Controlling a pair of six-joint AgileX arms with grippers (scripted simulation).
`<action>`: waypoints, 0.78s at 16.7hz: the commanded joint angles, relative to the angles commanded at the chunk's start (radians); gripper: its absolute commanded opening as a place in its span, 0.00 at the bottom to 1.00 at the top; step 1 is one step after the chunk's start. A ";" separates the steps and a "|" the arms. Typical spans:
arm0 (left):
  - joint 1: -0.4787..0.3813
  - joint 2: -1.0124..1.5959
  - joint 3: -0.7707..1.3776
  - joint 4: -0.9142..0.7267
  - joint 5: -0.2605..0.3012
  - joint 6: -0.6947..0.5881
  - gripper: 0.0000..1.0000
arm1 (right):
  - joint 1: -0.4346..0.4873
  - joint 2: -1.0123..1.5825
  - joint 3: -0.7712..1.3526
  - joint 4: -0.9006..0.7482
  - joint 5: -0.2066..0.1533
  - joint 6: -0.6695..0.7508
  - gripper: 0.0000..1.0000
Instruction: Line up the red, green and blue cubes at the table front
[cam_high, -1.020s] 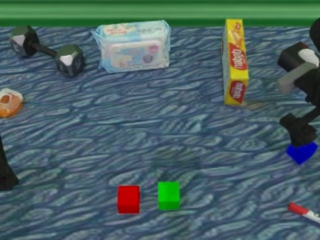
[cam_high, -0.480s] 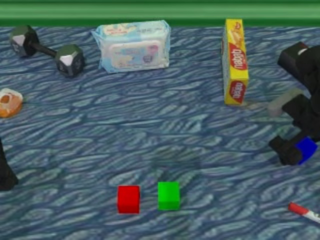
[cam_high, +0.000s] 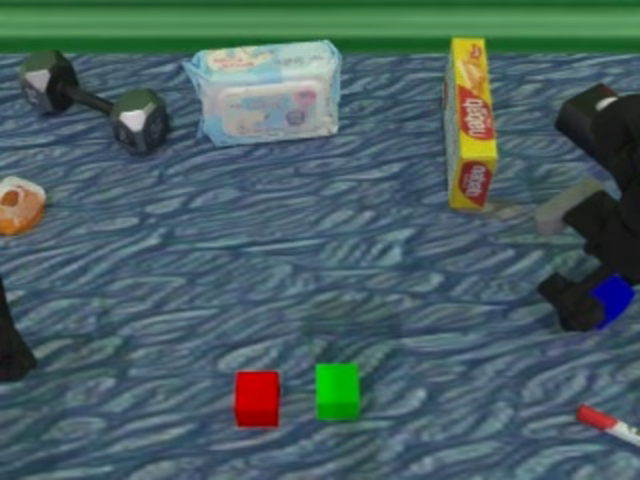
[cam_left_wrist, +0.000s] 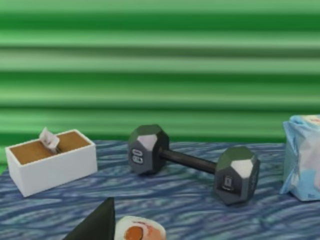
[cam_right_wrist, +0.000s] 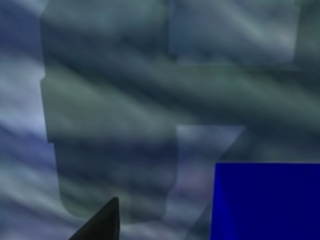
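Top view: right gripper (cam_high: 590, 305), down low at the table's (cam_high: 300, 260) right edge since a second ago, jaws apparently closing around blue cube (cam_high: 612, 297), grip unconfirmed; red cube (cam_high: 257, 398) and green cube (cam_high: 337, 390) already lined up in front, left arm parked left.

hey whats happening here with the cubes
The right gripper is down at the blue cube near the table's right edge, apparently about to grasp or just gripping it; the views don't settle which. The red cube and green cube already sit side by side, slightly apart, at the front, so blue is the one left to join the row. The left arm is parked at the left edge.
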 joint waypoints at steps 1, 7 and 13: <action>0.000 0.000 0.000 0.000 0.000 0.000 1.00 | 0.000 0.000 0.000 0.000 0.000 0.000 0.70; 0.000 0.000 0.000 0.000 0.000 0.000 1.00 | 0.000 0.000 0.000 0.000 0.000 0.000 0.25; 0.000 0.000 0.000 0.000 0.000 0.000 1.00 | 0.000 0.000 0.000 0.000 0.000 0.000 0.00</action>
